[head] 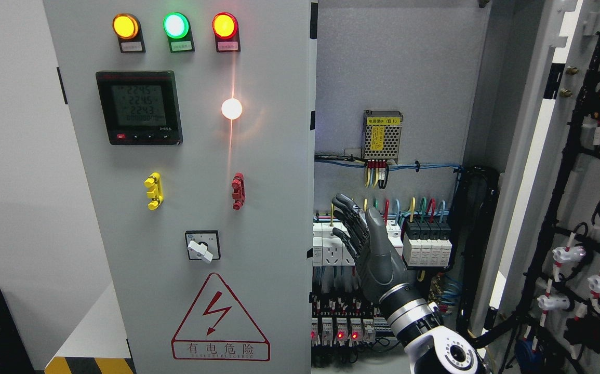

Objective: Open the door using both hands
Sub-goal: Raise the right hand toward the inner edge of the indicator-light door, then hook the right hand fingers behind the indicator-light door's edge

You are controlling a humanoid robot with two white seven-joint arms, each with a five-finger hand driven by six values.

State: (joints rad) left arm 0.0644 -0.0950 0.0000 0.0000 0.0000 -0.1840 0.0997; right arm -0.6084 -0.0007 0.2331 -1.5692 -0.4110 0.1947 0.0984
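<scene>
Left of my right hand (364, 241), fingers spread and empty, the closed door (190, 208) stands upright, its edge just beside.

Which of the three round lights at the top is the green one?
The middle light is green. The left light glows amber, and the right light glows orange inside a red ring. All three sit in a row above the meter.
</scene>
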